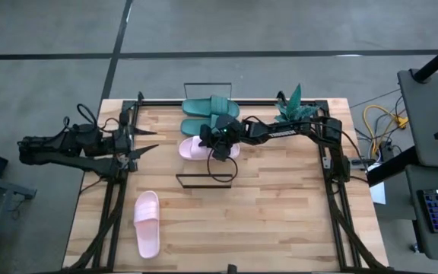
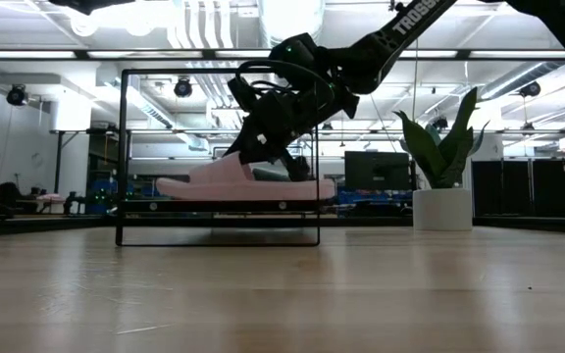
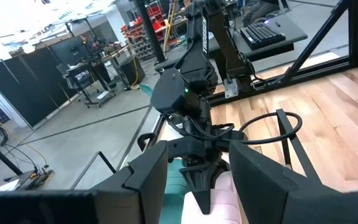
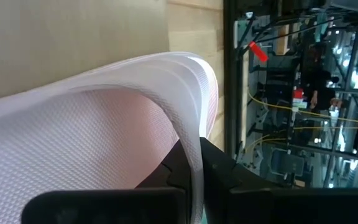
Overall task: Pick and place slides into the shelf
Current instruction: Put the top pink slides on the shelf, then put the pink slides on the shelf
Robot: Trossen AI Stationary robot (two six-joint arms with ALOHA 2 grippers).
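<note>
While the right pincer (image 1: 220, 144) pinches the strap of a pink slide (image 1: 192, 148), with the fingers pressed onto the thin strap edge as the right wrist view shows, that slide sits on the shelf (image 1: 204, 164) beside the two teal slides (image 1: 207, 116), which lie side by side toward the far rail (image 1: 207, 84). Gripping by the strap makes sense, since it is the one raised part a narrow pincer can close on, and it lets the sole stay flat; in the low view the pink slide lies level on the board between the wire rails, so I judge it placed or nearly so, with only the release left. One more pink slide (image 1: 147, 222) lies on the bench (image 1: 280, 221) near the front left corner, well apart from the shelf, not yet picked up. Off to the left side the left pincer (image 1: 144, 144) waits, its fingers spread and holding nothing, pointing toward the shelf. A potted plant (image 1: 295, 106) stands at the far right of the bench, near the right arm's path. The near rail (image 1: 204, 179) stands between the shelf and the last slide and will need clearing.
</note>
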